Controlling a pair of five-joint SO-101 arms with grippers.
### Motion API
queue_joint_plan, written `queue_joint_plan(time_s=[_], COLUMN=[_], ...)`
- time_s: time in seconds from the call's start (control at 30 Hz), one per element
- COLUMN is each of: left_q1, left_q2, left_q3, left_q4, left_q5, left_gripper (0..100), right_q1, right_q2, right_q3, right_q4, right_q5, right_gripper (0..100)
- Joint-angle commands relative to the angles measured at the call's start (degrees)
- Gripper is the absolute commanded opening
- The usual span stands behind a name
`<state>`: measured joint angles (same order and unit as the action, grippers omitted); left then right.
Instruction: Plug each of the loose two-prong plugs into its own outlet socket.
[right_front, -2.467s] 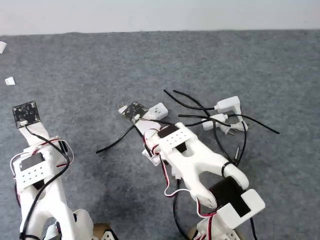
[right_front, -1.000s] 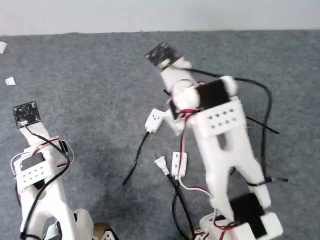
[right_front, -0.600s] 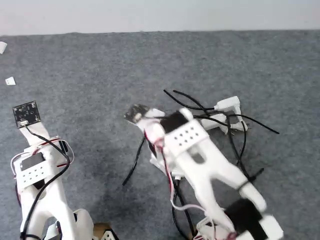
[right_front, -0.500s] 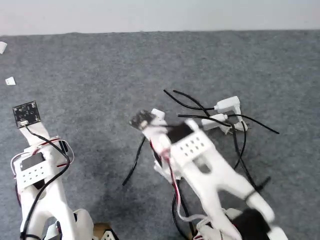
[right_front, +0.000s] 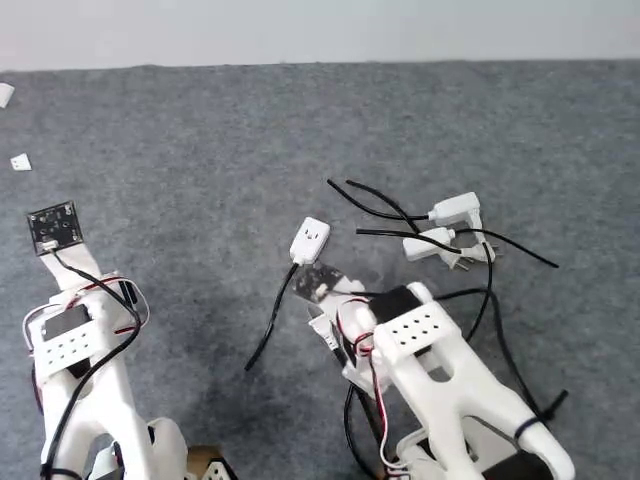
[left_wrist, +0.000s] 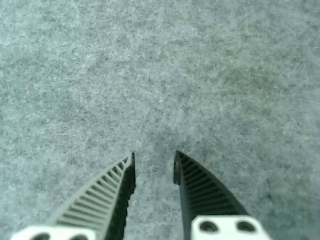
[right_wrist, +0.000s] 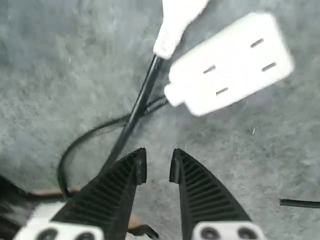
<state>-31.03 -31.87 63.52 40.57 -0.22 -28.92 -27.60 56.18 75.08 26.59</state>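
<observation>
**A:** A grey carpeted table (right_front: 180, 140) runs up to a pale wall (right_front: 320, 30) at twelve o'clock. The biggest things on it are the right arm (right_front: 440, 370) at five o'clock and the left arm (right_front: 75, 380) at seven.

**B:** And the task's pieces?

**A:** From above, a white outlet socket (right_front: 309, 240) lies near the centre, and its black cord (right_front: 272, 320) trails toward seven. At three o'clock of it, well apart, a white cord end (right_front: 455, 210) and a pronged plug (right_front: 435, 247) sit among tangled black cords (right_front: 400, 215).

**B:** What does the right wrist view add?

**A:** From overhead the arm covers its own tool. The wrist view shows the right gripper (right_wrist: 157, 155) over carpet, jaws narrowly parted and empty. Just past its tips lies a white outlet block (right_wrist: 230, 62), two pairs of slots facing up. Just beside the block is a white moulded end (right_wrist: 177, 17), with a thin cord (right_wrist: 142, 100) running back toward the fingers. I can't tell whether that end is the central socket.

**B:** The left?

**A:** The left gripper (left_wrist: 154, 161) hangs over bare carpet, also slightly parted and holding nothing.

**B:** What has changed?

**A:** A second ago the right arm stretched toward eleven o'clock, over part of the socket. It has since folded back to five. The socket has kept its spot over that second, and the left arm hasn't moved.
</observation>
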Motion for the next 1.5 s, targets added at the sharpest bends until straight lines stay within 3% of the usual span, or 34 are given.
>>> queue_joint_plan(time_s=[0.0,0.13,0.3,0.5,0.87,1.47], left_q1=[0.6,0.6,0.6,0.6,0.6,0.4], left_q2=[-0.4,-0.4,-0.4,-0.4,-0.4,-0.4], left_q3=[-0.3,-0.3,-0.3,-0.3,-0.3,-0.3], left_q4=[-1.8,-1.8,-1.8,-1.8,-1.8,-1.8], left_q5=[-0.4,-0.4,-0.4,-0.4,-0.4,-0.4], left_gripper=[12,12,12,12,12,12], right_q1=[0.7,0.6,0.5,-1.7,-11.3,-14.3], right_q2=[-1.4,-7.0,-12.3,-10.7,-14.9,-16.4], right_q3=[1.5,1.6,4.0,9.5,10.0,10.7], right_q4=[0.1,0.6,0.0,-5.6,-5.9,-5.8], right_q5=[5.5,4.9,-2.0,-2.8,-8.4,-12.0], right_gripper=[9.8,11.0,19.9,19.8,19.7,19.6])
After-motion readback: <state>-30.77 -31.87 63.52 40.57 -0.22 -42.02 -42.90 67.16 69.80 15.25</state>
